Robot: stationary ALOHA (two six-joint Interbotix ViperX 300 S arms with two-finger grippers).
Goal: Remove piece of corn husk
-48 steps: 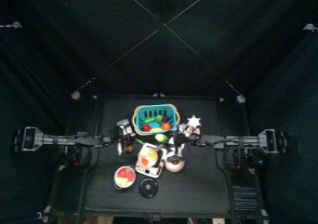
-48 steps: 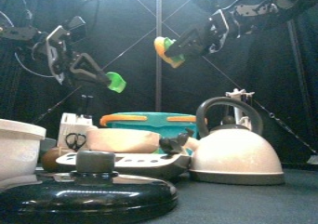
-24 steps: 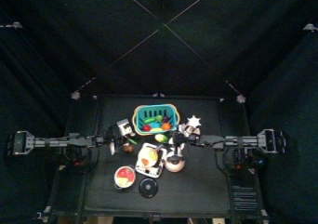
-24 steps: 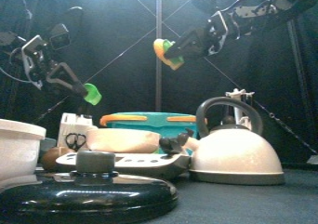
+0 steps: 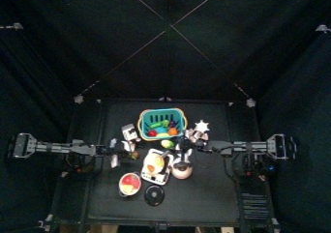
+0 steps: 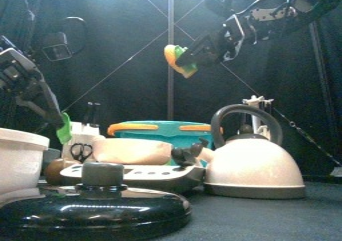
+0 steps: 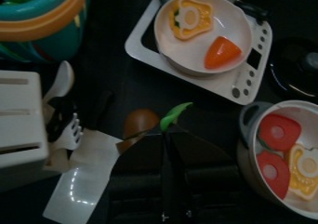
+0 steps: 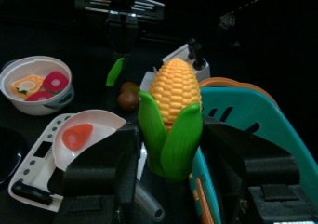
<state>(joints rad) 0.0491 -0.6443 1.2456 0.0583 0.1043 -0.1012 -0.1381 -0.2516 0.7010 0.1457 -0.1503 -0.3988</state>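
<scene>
The ear of corn (image 8: 176, 88) has yellow kernels in neat rows, and green husk leaves (image 8: 168, 135) wrap its lower half. It is held upright between the jaws of the right tool (image 8: 172, 158), high above the table; in the front view the corn (image 6: 178, 57) hangs tilted in the air. A separate piece of husk (image 7: 176, 114), a narrow bright green strip, sticks out from the jaws of the left tool (image 7: 165, 139); in the front view it (image 6: 64, 124) shows low at the left.
</scene>
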